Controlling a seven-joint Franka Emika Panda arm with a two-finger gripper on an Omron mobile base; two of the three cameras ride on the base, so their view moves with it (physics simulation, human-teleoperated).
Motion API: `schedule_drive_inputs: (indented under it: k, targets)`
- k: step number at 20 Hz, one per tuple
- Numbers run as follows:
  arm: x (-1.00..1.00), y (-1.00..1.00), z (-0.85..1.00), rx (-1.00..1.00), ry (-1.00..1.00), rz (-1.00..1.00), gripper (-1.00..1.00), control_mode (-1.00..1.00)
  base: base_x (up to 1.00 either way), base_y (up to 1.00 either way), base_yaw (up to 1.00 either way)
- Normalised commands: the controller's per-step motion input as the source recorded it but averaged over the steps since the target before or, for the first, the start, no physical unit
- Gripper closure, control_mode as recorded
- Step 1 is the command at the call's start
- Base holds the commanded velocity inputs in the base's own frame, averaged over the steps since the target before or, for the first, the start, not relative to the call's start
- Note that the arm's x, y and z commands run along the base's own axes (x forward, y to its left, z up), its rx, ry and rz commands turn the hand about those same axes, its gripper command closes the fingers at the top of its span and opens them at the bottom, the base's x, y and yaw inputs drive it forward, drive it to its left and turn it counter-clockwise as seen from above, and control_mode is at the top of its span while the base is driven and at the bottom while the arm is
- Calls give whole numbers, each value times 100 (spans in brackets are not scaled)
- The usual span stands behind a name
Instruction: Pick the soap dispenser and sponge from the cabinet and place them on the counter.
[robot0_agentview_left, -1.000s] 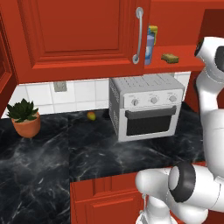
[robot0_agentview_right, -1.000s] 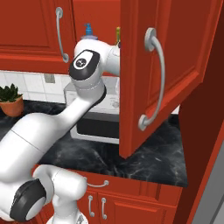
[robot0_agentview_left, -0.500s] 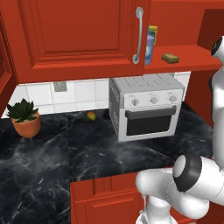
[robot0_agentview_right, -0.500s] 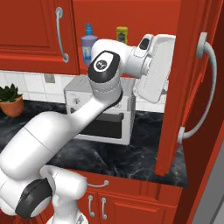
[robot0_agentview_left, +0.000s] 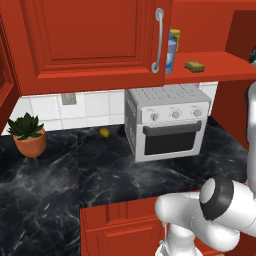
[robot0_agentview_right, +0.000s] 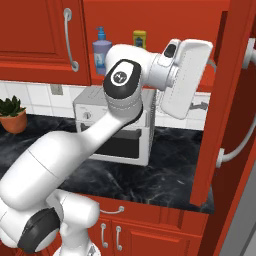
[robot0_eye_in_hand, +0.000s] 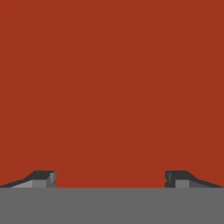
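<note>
Nearest you, the gripper (robot0_eye_in_hand: 110, 177) has its jaws spread wide with nothing between them — its fingertips (robot0_eye_in_hand: 43, 177) face a flat red surface close ahead, most likely the inner face of the open cabinet door (robot0_agentview_right: 220, 100). From the right base camera the hand sits high beside that door, level with the shelf.

Below, the table (robot0_agentview_left: 60, 170) carries a toaster oven (robot0_agentview_left: 170, 122), a potted plant (robot0_agentview_left: 29, 135) and a small fruit (robot0_agentview_left: 104, 132); neither task item is on it.

Farther back, inside the cabinet (robot0_agentview_left: 90, 40), the soap bottle (robot0_agentview_right: 102, 50) stands upright on the red shelf (robot0_agentview_left: 220, 62) with a yellow bottle (robot0_agentview_right: 139, 39) just beside it. The sponge (robot0_agentview_left: 194, 66) lies flat on the same shelf, a little apart.

So you are at the start: the door is open, nothing is picked — both the bottle and the sponge are left to fetch and set down.
</note>
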Motion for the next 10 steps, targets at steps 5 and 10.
schedule_drive_inputs:
  k: [5,10]
  targets:
    - [-6,0,2,15,-4,6,-100,-100,0,0,0]
    - [-13,20,2,11,-7,9,-100,-100,0,0,0]
